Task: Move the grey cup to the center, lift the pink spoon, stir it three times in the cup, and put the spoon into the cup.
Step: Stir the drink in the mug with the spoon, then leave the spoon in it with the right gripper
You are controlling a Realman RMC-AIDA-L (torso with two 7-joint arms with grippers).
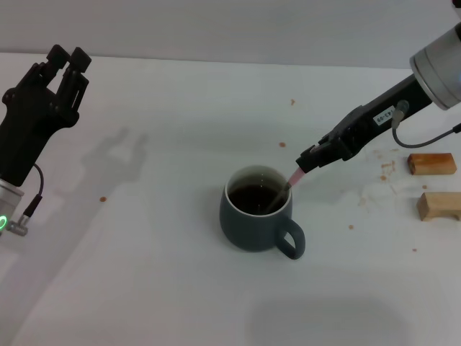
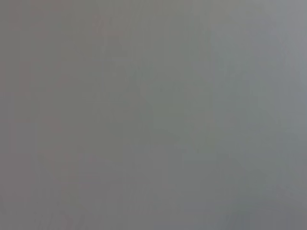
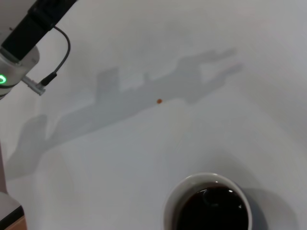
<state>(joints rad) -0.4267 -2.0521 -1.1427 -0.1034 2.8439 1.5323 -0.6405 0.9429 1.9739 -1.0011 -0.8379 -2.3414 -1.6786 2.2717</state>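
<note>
Head view: the cup [image 1: 256, 218] stands mid-table [image 1: 144, 288], handle toward the robot's right, bare surface all round. The right gripper [image 1: 302, 167] clamps the spoon [image 1: 287, 186], tip dipped in the liquid at the rim. Two blocks [image 1: 432, 163] lie near the right edge. The left gripper [image 1: 66, 59] hangs raised at the left, fingers narrowly apart.

Left wrist view: blank grey.

Right wrist view: the cup sits at the frame's edge, open table beyond.

The place looked like a robot test lab: a plain white surface [image 1: 180, 288] against a bare pale wall [image 1: 216, 29], flanked by 2 black robot arms, with only a cup with a spoon in it, 2 wooden blocks [image 1: 432, 163] and scattered crumbs [image 1: 387, 169].
</note>
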